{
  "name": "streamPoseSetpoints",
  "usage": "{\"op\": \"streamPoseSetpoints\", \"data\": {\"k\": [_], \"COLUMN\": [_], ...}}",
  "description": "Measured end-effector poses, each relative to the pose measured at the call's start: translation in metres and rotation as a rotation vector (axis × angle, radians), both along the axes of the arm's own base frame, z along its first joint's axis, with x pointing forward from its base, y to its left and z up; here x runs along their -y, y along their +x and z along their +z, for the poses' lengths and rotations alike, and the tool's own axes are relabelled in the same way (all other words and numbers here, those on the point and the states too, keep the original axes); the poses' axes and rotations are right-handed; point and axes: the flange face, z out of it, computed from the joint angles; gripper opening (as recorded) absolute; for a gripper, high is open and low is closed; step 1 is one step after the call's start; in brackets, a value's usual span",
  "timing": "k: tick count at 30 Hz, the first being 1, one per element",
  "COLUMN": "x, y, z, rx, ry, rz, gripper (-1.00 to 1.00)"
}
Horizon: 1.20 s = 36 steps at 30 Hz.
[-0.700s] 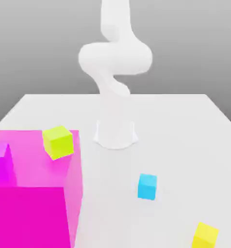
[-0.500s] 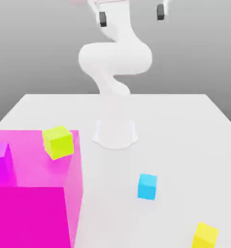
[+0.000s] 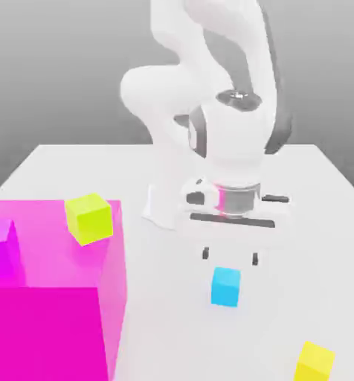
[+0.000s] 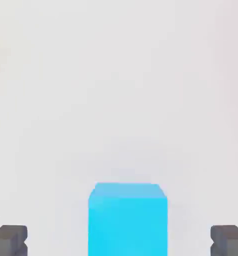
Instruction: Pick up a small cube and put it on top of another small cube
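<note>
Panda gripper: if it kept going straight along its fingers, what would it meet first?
Most likely the cyan cube, which lies between the open fingertips of the gripper; the fingers may pass either side of it towards the table, though depth is hard to judge.

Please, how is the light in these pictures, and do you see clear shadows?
Exterior view: bright, even light; the tabletop is nearly white, with no hard shadow beside the blue cube; the wall behind fades from light to darker grey. Hand view: the surface is very pale, with faint pinkish tints.
</note>
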Motion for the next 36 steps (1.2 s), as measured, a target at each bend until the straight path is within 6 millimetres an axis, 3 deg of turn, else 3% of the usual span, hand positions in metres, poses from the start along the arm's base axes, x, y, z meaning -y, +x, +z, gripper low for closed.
{"op": "streamPoseSetpoints", "data": {"k": [12, 13, 20, 36], "x": [0.0, 0.0, 0.0, -0.001], "y": [-0.005, -0.006, -0.006, -0.002], "z": [-0.055, -0.058, -0.058, 0.007], "rx": [-0.005, -0.007, -0.005, -0.007], "ry": [-0.002, -0.003, -0.003, -0.006], "rz": [-0.001, -0.001, -0.001, -0.005], "gripper": [0.0, -1.0, -1.0, -1.0]}}
